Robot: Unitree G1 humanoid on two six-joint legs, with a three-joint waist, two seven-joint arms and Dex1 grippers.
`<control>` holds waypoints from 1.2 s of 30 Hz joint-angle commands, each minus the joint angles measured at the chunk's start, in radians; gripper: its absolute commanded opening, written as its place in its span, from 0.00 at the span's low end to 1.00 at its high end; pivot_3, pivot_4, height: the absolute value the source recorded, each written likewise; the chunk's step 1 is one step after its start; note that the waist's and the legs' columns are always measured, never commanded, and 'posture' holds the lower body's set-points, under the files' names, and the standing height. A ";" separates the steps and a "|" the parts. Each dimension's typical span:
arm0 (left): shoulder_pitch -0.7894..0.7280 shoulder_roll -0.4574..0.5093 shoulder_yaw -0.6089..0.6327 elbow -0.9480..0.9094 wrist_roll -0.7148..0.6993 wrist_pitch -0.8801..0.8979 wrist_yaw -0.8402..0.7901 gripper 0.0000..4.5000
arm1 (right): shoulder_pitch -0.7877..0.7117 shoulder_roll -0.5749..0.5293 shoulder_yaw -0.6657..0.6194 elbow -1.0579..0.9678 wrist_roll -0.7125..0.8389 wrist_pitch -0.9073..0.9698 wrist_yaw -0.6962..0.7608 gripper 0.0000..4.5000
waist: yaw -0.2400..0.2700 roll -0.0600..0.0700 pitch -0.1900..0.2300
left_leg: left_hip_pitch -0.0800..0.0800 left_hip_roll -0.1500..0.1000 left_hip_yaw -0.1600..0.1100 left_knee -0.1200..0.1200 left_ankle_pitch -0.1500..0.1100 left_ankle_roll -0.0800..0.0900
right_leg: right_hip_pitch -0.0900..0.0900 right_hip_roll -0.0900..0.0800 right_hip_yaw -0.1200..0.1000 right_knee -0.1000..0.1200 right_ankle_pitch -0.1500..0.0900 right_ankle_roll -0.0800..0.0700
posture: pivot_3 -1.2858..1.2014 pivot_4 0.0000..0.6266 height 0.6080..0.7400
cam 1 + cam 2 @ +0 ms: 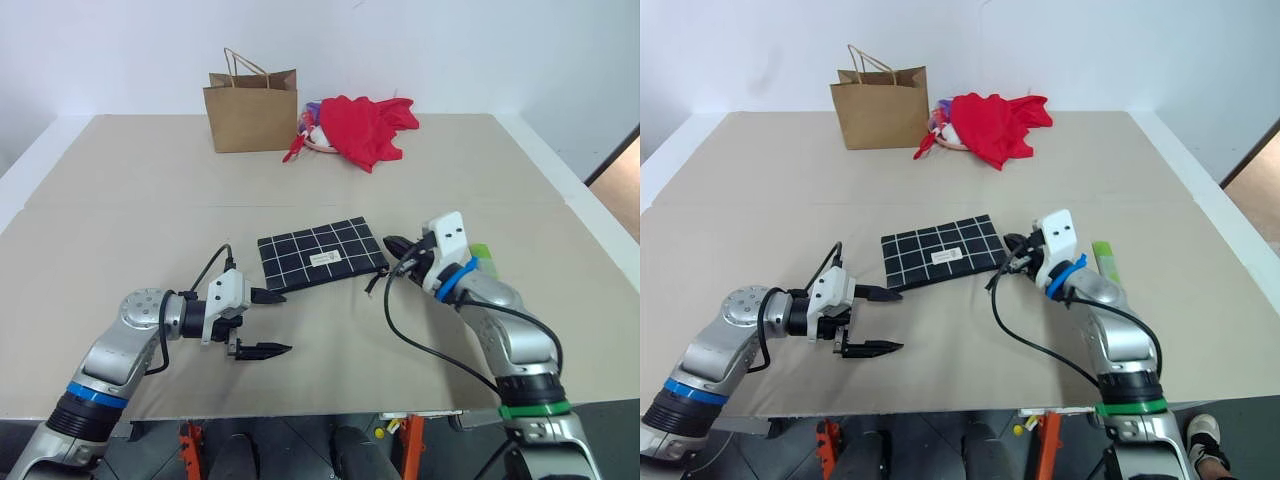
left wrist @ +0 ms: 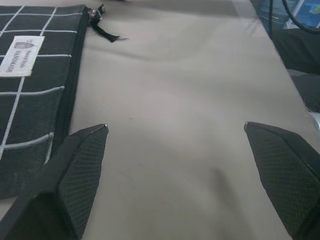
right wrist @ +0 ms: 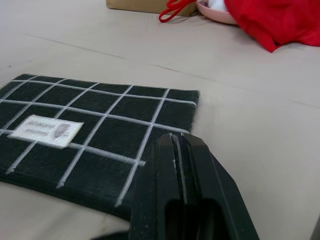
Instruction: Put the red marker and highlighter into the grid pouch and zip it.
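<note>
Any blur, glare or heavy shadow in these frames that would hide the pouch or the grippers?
Head views: even light, no glare, grid pouch and both grippers sharp. Left wrist view: near fingers soft, pouch label readable, faint shadow on the table. Right wrist view: shut fingers blurred, label text smeared.

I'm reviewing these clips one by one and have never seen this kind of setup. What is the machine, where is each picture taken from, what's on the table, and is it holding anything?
It is a humanoid robot with two arms, each ending in two black fingers. Two pictures come from cameras in its head, looking down over the table; the other two come from cameras on its wrists, looking along the fingers. In the middle lies the grid pouch. The left gripper is open beside it, holding nothing. The right gripper is shut at the pouch's other end; what it grips, if anything, is unclear. The highlighter lies beside the right arm. At the far edge stand a brown paper bag and a red cloth bundle.
</note>
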 commanded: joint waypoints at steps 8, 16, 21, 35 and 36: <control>0.040 0.003 0.019 -0.069 -0.003 -0.013 0.067 1.00 | -0.074 0.089 0.057 0.083 -0.051 -0.066 0.023 0.01 | 0.004 0.000 0.000 | -0.003 0.000 -0.009 0.002 0.001 -0.001 | 0.001 0.000 -0.008 0.002 0.000 0.000 | 0.52 0.24 1.00; 0.060 0.016 0.034 -0.106 0.035 -0.090 0.111 1.00 | -0.034 0.100 0.056 0.166 -0.091 -0.088 0.020 0.01 | 0.002 0.001 0.000 | -0.003 0.000 -0.012 0.002 0.001 -0.001 | 0.002 0.000 -0.010 0.002 -0.001 0.000 | 0.52 0.24 1.00; 0.011 0.028 0.077 -0.003 0.067 -0.174 0.138 1.00 | -0.038 0.119 0.053 0.169 -0.092 -0.088 0.009 0.01 | 0.002 0.001 0.000 | -0.002 0.000 -0.012 0.001 0.002 -0.002 | 0.002 0.000 -0.011 0.002 0.000 0.000 | 0.52 0.24 1.00; -0.182 0.006 -0.014 0.409 0.268 -0.687 0.084 1.00 | -0.058 0.125 0.045 0.136 -0.090 -0.084 0.008 0.01 | 0.002 0.001 0.000 | -0.002 0.000 -0.014 0.000 0.004 -0.002 | 0.002 0.001 -0.012 0.002 0.000 0.000 | 0.52 0.24 1.00; -0.200 0.000 -0.024 0.432 0.281 -0.713 0.085 1.00 | -0.056 0.125 0.044 0.131 -0.089 -0.082 0.008 0.01 | 0.002 0.001 0.000 | -0.002 0.000 -0.014 0.000 0.004 -0.002 | 0.002 0.001 -0.012 0.002 0.000 0.000 | 0.52 0.24 1.00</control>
